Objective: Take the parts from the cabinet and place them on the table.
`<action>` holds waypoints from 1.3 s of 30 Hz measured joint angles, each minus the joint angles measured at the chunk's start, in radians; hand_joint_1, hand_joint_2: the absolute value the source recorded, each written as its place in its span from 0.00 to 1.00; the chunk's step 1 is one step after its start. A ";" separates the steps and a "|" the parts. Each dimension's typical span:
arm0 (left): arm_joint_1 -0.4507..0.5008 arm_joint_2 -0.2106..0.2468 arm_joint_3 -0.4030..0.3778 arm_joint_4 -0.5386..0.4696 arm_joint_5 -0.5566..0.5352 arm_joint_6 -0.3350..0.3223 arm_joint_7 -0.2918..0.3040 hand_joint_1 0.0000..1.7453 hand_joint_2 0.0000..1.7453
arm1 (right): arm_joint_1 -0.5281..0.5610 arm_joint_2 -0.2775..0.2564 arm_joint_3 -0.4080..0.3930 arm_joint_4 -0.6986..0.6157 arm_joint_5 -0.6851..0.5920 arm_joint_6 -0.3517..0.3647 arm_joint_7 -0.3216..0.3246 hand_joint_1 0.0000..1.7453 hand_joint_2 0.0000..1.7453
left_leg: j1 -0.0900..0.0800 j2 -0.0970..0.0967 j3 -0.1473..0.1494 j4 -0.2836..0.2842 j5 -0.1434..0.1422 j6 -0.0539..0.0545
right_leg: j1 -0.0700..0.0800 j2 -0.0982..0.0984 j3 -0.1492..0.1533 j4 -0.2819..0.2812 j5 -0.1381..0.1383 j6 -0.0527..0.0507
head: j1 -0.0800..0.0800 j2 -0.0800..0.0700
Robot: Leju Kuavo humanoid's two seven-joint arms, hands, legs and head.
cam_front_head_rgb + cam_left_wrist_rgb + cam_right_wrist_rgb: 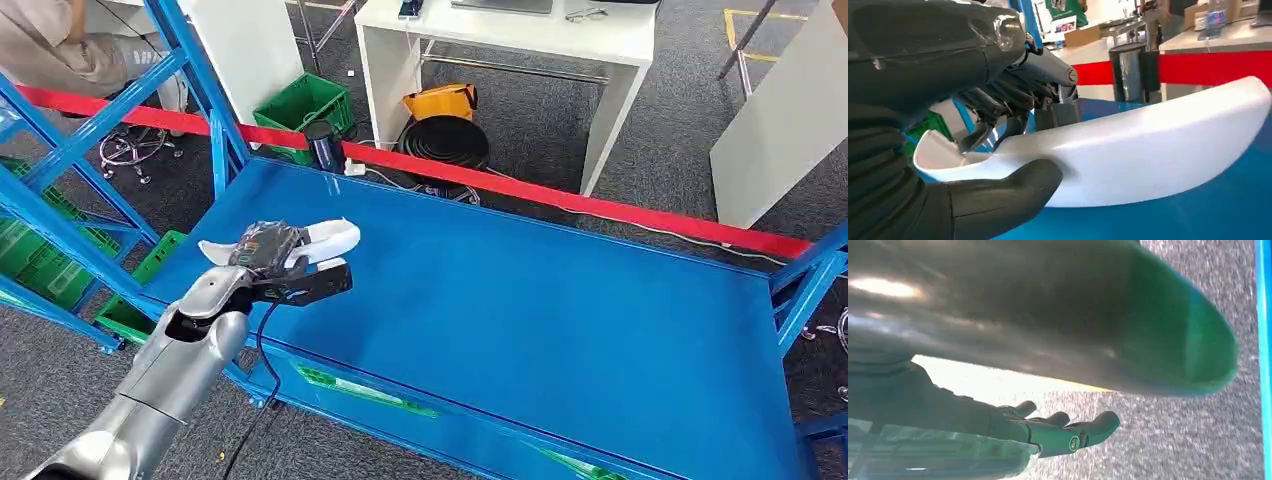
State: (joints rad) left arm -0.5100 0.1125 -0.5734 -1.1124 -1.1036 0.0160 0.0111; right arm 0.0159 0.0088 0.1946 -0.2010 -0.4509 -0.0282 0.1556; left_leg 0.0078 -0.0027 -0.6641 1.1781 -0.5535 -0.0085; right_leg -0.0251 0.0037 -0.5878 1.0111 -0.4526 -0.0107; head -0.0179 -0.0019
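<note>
1 white part [330, 238] in left hand [268, 250]; 1 blue table [560, 300] under it; 3 green crates [300, 108] beyond/beside.

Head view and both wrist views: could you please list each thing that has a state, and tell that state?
white part: held above the blue table, not yet set down
left hand: grips the white part
right hand: holds nothing, fingers extended, over grey carpet
blue table: bare surface

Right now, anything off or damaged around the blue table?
Nothing stands out. The left hand holds the curved white plastic part above the blue metal table; the part looks intact, with no visible cracks. The right hand hangs over grey carpet, holding nothing.
</note>
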 joint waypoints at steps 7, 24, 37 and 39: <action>0.005 0.001 0.021 -0.008 0.065 -0.019 -0.029 1.00 1.00 | 0.000 0.002 -0.001 0.000 0.002 0.000 -0.001 0.00 0.00 | -0.002 -0.002 0.067 -0.159 0.114 0.027 | 0.003 0.005 0.008 -0.001 -0.002 -0.001 | 0.000 0.000; 0.009 -0.002 0.043 -0.023 0.110 -0.041 -0.056 1.00 1.00 | 0.002 -0.003 -0.002 0.000 0.005 0.003 -0.001 0.00 0.00 | -0.015 -0.002 0.084 -0.187 0.112 0.035 | 0.006 -0.002 0.004 -0.001 -0.005 0.027 | 0.001 0.000; 0.020 0.000 0.052 -0.033 0.225 -0.055 -0.114 1.00 1.00 | 0.001 -0.002 -0.002 0.000 0.008 0.004 0.000 0.00 0.00 | 0.004 0.001 0.053 -0.113 0.106 0.011 | 0.001 0.002 0.012 -0.006 0.002 -0.002 | 0.000 0.000; 0.020 -0.001 0.056 -0.042 0.267 -0.064 -0.131 1.00 1.00 | -0.001 0.000 -0.002 0.000 0.008 0.004 0.000 0.00 0.00 | -0.005 0.001 0.087 -0.183 0.100 0.021 | 0.009 0.003 0.005 -0.006 0.002 0.002 | 0.001 0.000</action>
State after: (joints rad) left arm -0.4902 0.1118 -0.5177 -1.1548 -0.8364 -0.0481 -0.1195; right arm 0.0149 0.0092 0.1930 -0.2010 -0.4429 -0.0240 0.1553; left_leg 0.0032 -0.0020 -0.5769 0.9948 -0.4539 0.0126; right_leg -0.0158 0.0062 -0.5829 1.0054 -0.4504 -0.0083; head -0.0168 -0.0019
